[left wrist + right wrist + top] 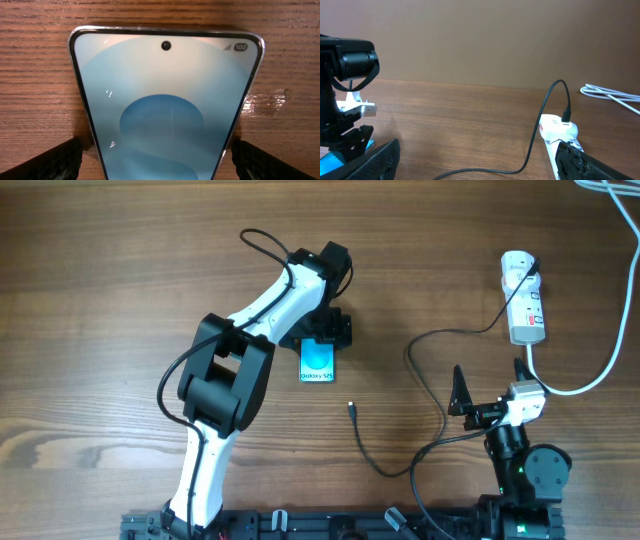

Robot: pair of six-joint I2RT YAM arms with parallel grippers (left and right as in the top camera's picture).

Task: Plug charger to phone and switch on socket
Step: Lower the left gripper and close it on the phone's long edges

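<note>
Roughly mid-table, the phone (317,361) lies flat, screen up and lit blue, with a white band of text at its near end. In the left wrist view the phone (165,110) fills the frame, camera hole and battery mark at the top.

Left gripper (322,340) hangs over the phone's far end, jaws spread to either side of it. Its fingers (55,162) sit just beside the phone's edges; whether they touch it I cannot tell.

Right gripper (462,395) is at lower right, jaws wide apart, nothing between them.

Socket (524,298) lies at upper right, a black plug seated in it. The charger (390,465) loops from there down across the table; its small tip lies loose below and right of the phone, apart from it. A thick white cord (610,360) curves off the right edge.

Table (100,280) is brown wood grain. A plain brown wall (470,40) stands behind it in the right wrist view.
</note>
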